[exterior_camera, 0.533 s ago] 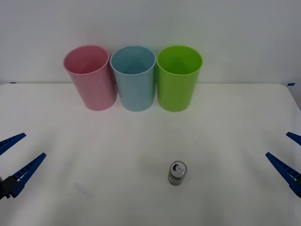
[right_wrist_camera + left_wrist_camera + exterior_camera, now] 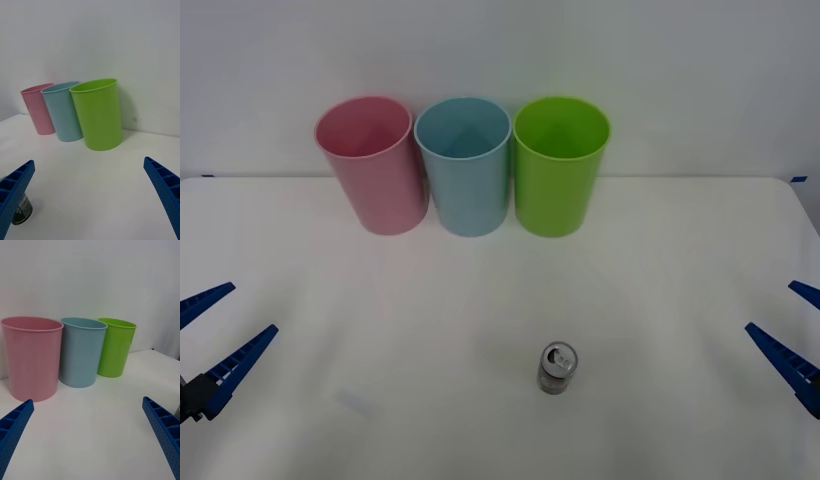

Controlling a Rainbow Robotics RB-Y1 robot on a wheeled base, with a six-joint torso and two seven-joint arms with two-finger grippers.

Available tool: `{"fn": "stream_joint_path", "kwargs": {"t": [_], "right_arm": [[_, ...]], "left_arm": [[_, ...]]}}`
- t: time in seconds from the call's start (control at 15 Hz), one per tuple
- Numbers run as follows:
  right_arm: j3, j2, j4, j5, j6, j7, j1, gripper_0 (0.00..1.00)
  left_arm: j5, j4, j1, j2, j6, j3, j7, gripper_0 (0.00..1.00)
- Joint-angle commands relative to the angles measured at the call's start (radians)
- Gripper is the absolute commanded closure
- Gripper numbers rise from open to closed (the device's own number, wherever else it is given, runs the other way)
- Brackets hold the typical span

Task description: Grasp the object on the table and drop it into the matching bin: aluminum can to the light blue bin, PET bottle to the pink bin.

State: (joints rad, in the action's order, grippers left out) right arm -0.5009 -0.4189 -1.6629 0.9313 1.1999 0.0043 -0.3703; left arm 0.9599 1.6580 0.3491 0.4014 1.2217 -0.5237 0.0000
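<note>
Tipping is the main risk: the can (image 2: 557, 368) stands upright and narrow on the bench (image 2: 660, 290), so an off-centre approach by either finger could knock it over and set it rolling. A second risk is release into the wrong bin, since the blue bin (image 2: 465, 165) touches the pink bin (image 2: 372, 163). Both end effectors are spread wide and empty; the can is nearer the right end effector (image 2: 792, 335), well apart from the left end effector (image 2: 215, 332).
</note>
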Motion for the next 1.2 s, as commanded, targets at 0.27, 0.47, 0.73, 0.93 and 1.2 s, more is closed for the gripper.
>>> {"fn": "stream_joint_path", "kwargs": {"t": [0.27, 0.47, 0.73, 0.93, 1.2], "right_arm": [[0.041, -0.035, 0.000, -0.029, 0.024, 0.033, -0.076, 0.00], [0.058, -0.040, 0.045, -0.029, 0.093, 0.066, -0.087, 0.00], [0.094, -0.061, 0.129, -0.028, 0.155, 0.243, -0.067, 0.00], [0.148, -0.074, 0.164, -0.014, 0.153, 0.319, -0.061, 0.00], [0.229, -0.074, 0.235, 0.032, 0.155, 0.347, -0.015, 0.00]], "left_arm": [[0.000, 0.000, 0.000, 0.000, 0.000, 0.000, 0.000, 0.00], [0.000, 0.000, 0.000, 0.000, 0.000, 0.000, 0.000, 0.00], [0.000, 0.000, 0.000, 0.000, 0.000, 0.000, 0.000, 0.00], [0.000, 0.000, 0.000, 0.000, 0.000, 0.000, 0.000, 0.00], [0.000, 0.000, 0.000, 0.000, 0.000, 0.000, 0.000, 0.00]]}}
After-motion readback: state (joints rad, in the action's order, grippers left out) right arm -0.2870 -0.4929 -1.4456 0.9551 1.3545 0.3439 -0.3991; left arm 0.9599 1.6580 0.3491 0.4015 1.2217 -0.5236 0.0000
